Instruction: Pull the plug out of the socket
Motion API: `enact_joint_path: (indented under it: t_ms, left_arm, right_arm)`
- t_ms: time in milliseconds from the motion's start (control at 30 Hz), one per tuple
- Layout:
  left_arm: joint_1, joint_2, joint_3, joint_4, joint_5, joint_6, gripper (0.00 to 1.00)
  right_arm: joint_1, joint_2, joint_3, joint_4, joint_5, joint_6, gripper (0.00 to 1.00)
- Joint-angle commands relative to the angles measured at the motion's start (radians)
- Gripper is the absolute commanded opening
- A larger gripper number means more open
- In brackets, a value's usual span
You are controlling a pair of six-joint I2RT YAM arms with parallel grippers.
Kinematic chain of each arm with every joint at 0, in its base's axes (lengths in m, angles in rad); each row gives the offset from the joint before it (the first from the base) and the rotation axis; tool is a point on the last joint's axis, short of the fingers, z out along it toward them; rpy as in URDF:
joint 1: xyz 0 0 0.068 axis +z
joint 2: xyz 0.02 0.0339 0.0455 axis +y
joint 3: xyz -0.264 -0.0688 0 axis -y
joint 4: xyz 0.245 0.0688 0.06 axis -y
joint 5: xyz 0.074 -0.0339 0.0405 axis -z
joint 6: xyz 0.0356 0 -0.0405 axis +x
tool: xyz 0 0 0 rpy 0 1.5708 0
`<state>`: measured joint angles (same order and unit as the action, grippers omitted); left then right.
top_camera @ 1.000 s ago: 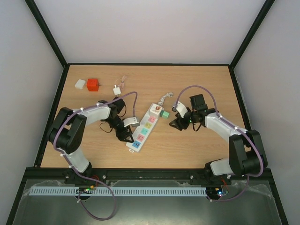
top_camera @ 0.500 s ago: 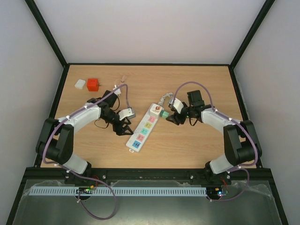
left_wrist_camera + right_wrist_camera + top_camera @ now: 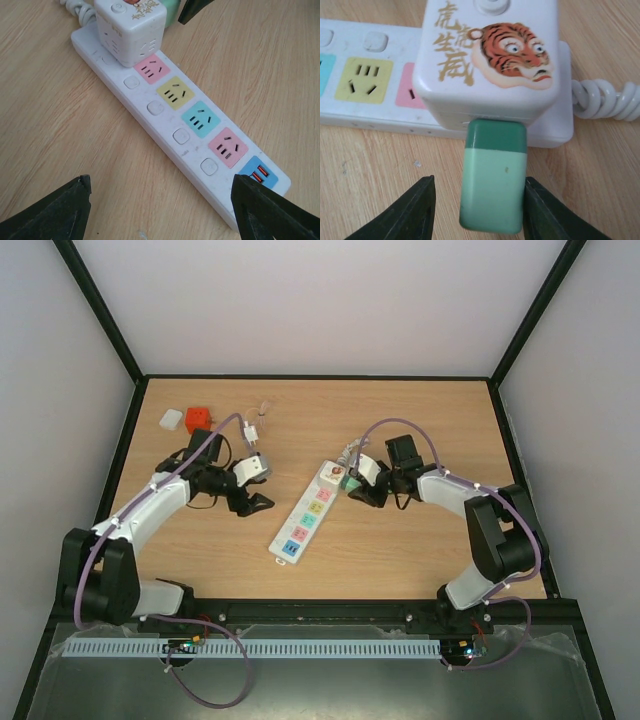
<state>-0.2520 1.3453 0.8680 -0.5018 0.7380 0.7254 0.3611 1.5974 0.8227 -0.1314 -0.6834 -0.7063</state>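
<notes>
Right wrist view: the right gripper [image 3: 479, 207] is standing with jaws spread wide, one finger either side of the green plug [image 3: 493, 192]. That plug is sitting in the side of the white tiger-printed adapter cube [image 3: 490, 55], which is riding on one end of the socket [image 3: 365, 112], lying flat mid-table. The left gripper [image 3: 160, 210] is hovering beside the socket, jaws wide apart, gripping nothing. Far back, a red cube [image 3: 198, 420] is resting beside a white block [image 3: 171, 419].

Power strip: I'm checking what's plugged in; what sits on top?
A tiger-printed cube adapter at its cord end, a green plug in the cube's side. Outlets beneath are hidden.
</notes>
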Motion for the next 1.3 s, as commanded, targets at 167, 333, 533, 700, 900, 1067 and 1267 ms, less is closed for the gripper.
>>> enact_joint_path:
  t_ms: [167,333,533,700,900,1067,1267]
  left_arm:
    - [0.007,-0.038,-0.025,0.022,0.061,0.107,0.78]
    - [0.007,-0.037,-0.007,0.002,0.051,0.198,0.78]
    - [0.004,-0.023,-0.009,0.033,0.063,0.319,0.79]
    - [-0.03,0.07,0.036,0.088,0.058,0.331,0.79]
    - [-0.104,0.22,0.136,0.082,0.074,0.342,0.8]
    - [-0.17,0.279,0.157,0.153,0.016,0.324,0.88]
    - [-0.181,0.34,0.186,0.169,0.012,0.345,0.89]
  right_arm:
    - [0.037,0.037,0.041,0.06,0.071,0.01,0.33]
    - [0.072,0.031,0.037,0.043,0.079,-0.017,0.23]
    - [0.141,0.033,0.05,0.025,0.053,0.019,0.19]
    - [0.183,0.025,0.044,0.053,0.043,0.057,0.18]
    - [0.215,0.032,0.043,0.076,0.032,0.092,0.18]
    - [0.225,0.04,0.039,0.085,0.032,0.093,0.17]
    - [0.225,0.041,0.026,0.105,0.029,0.095,0.17]
